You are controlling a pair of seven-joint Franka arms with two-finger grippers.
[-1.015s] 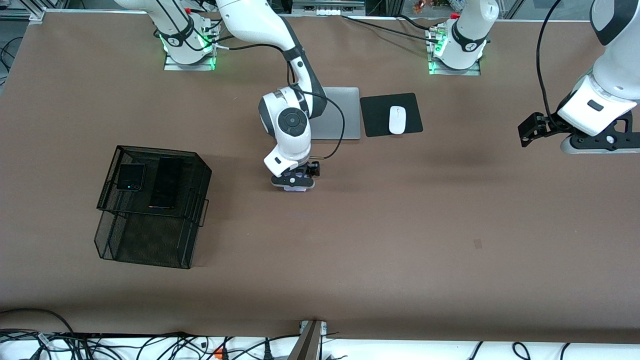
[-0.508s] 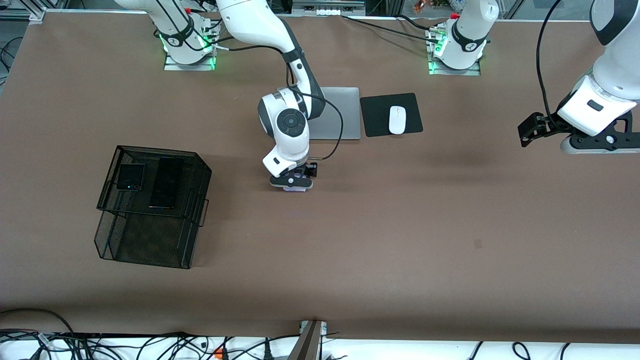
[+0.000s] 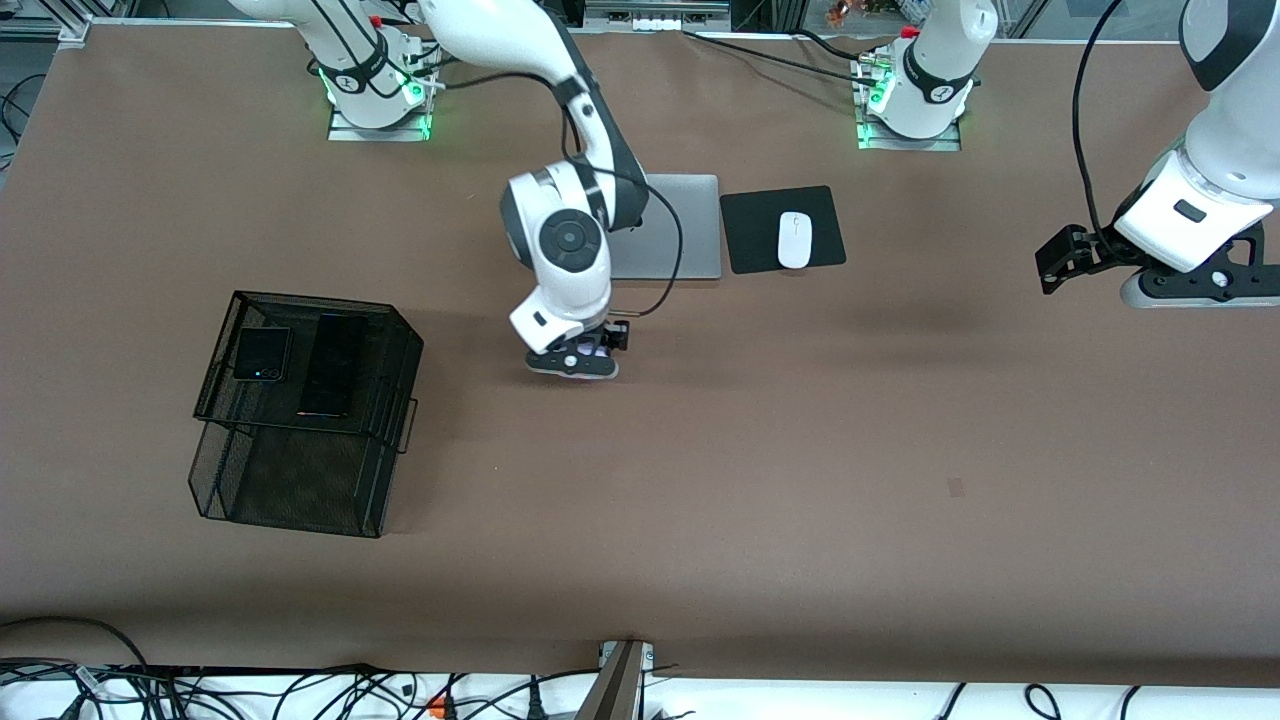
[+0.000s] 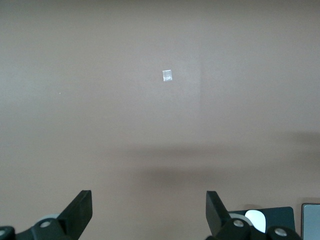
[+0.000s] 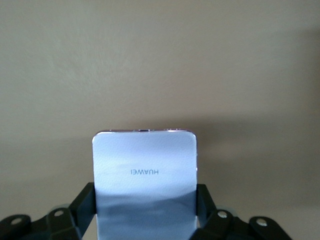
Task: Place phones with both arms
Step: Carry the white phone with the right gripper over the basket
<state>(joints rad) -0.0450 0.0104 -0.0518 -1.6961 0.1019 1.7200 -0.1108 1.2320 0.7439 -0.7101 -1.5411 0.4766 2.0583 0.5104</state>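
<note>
Over the table (image 3: 700, 480), right pincer (image 5: 145, 210) clamping lavender phone (image 5: 144, 175), left pincer (image 4: 148, 212) agape

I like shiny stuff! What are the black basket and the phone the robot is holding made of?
The black basket looks like fine metal wire mesh, painted matte black: you can see through its walls. The phone in the right gripper has a pale back that looks leather-like, since it has a fine grain.

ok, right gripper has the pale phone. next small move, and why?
Probably carry it toward the mesh rack. The right gripper is clamped on the pale phone above bare table, and the two black phones already lie on the rack's top tier. The left gripper waits open.
</note>
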